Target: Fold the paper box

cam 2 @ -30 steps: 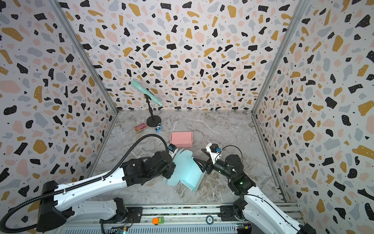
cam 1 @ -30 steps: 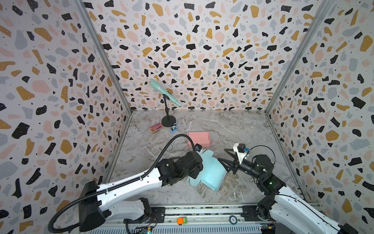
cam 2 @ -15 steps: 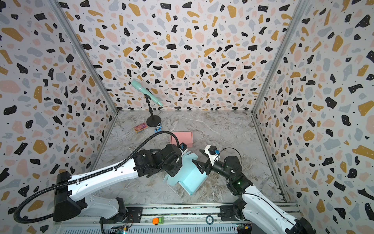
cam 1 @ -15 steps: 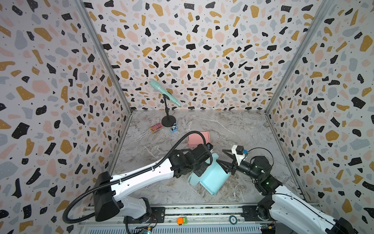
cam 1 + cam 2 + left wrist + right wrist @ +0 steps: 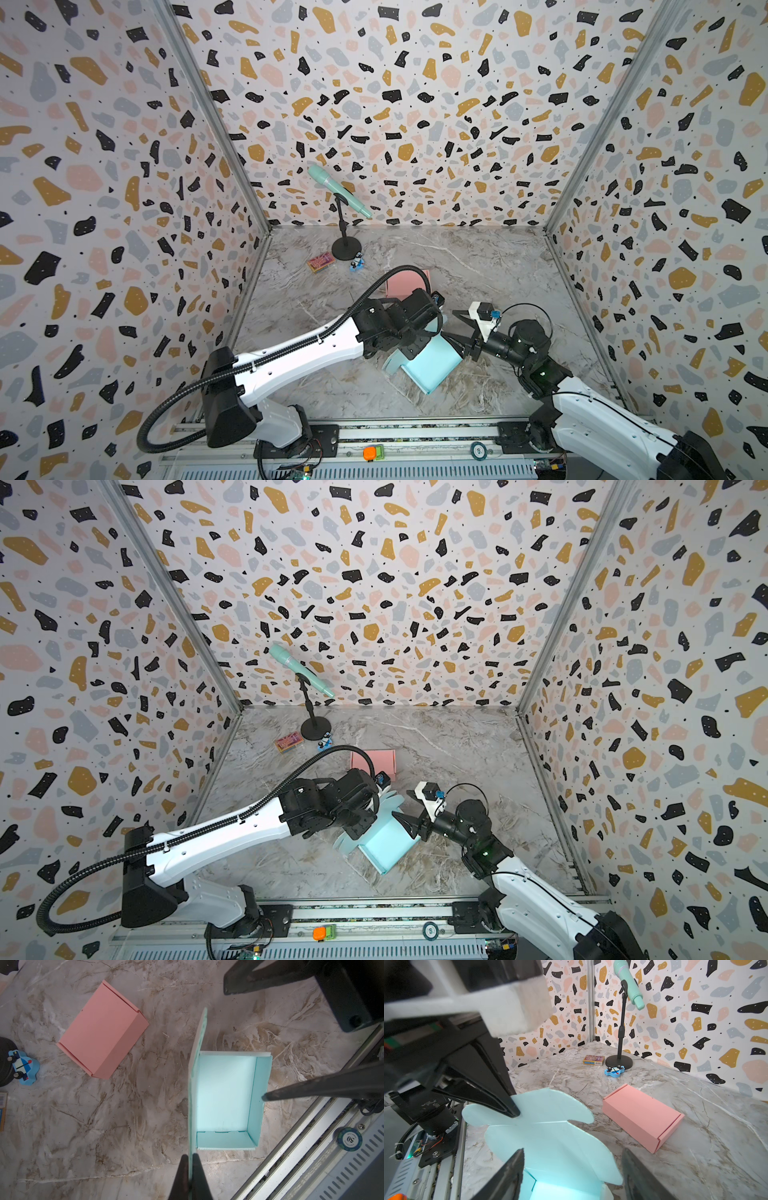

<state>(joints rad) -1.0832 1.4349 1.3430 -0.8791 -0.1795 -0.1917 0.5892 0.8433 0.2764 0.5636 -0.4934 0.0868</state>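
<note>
The light blue paper box point(image 5: 432, 365) point(image 5: 386, 841) sits open on the marble floor near the front. Its wide lid flap point(image 5: 550, 1138) stands nearly upright along one long side. My left gripper point(image 5: 190, 1156) is shut on the edge of that flap, and its fingertips point(image 5: 512, 1112) pinch a rounded lobe. My right gripper point(image 5: 451, 323) point(image 5: 572, 1151) is open on the box's right. One of its fingers point(image 5: 264, 1097) points at the box's side wall point(image 5: 257, 1095); whether they touch I cannot tell. The box's inside point(image 5: 224, 1095) is empty.
A closed pink box point(image 5: 405, 282) point(image 5: 101, 1030) lies just behind the blue one. Further back are a microphone on a stand point(image 5: 343, 195), a card pack point(image 5: 320, 262) and a toy car point(image 5: 356, 264). The metal rail point(image 5: 374, 436) with a poker chip point(image 5: 478, 450) runs along the front.
My left arm has moved only a little with the lid flap, raising it from partly raised to nearly upright. The box has turned a little. The right gripper has barely shifted.
</note>
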